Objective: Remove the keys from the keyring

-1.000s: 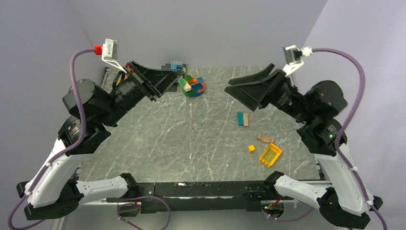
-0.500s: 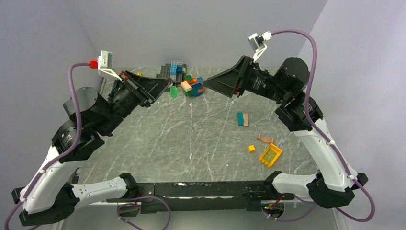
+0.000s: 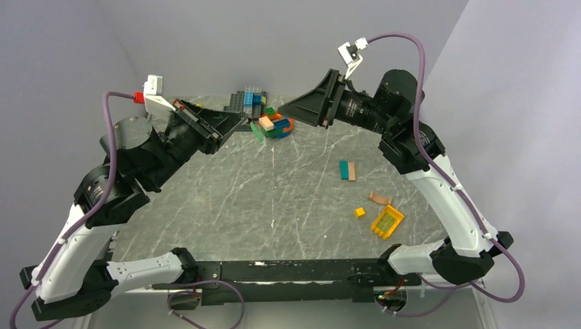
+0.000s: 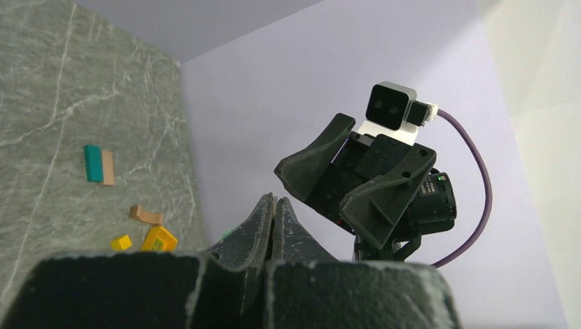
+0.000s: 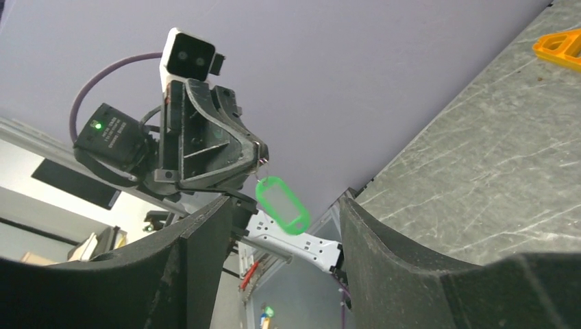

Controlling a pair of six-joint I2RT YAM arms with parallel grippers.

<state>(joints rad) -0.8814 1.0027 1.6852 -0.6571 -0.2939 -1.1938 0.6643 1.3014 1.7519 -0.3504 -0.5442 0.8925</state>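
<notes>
A keyring (image 5: 263,163) is pinched in the closed left hand (image 5: 257,152), its green tag (image 5: 282,203) hung lengthwise downward; the right hand (image 3: 286,111) is held parted, empty; keys cannot be discerned.

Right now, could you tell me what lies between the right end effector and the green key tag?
Nothing: only open air separates the right end effector from the green key tag, as the right wrist view shows.

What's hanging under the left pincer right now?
A green plastic key tag hangs from a thin metal ring pinched in the shut left pincer. No keys show, and the ring's upper part is hidden inside the grip.
</notes>
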